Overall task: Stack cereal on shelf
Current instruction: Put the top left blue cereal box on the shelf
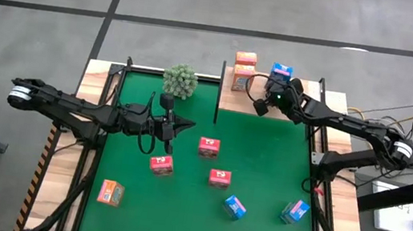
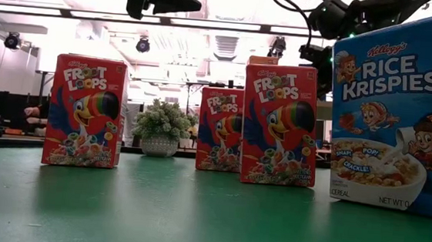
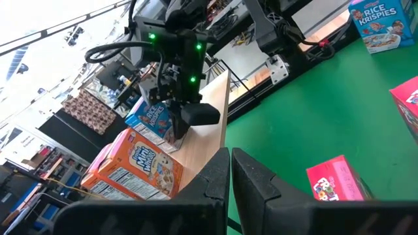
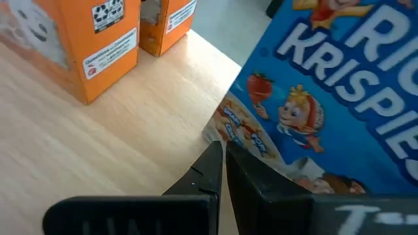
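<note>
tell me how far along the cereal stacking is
Early. Two orange boxes and one blue box sit on the shelf. The right claw, shut, is beside that blue box; the left claw, shut and empty, hovers over the mat. Six boxes remain there, including three red ones.

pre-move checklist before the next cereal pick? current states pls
1. Left gripper free: ok, shut, empty, over the green mat.
2. Right gripper clear of blue box: cannot tell; shut, close beside it.
3. Boxes on shelf standing: ok, two orange boxes plus the blue one.
4. Mat cleared: not ok, six boxes remain.
5. Plant off the shelf: ok.
</note>
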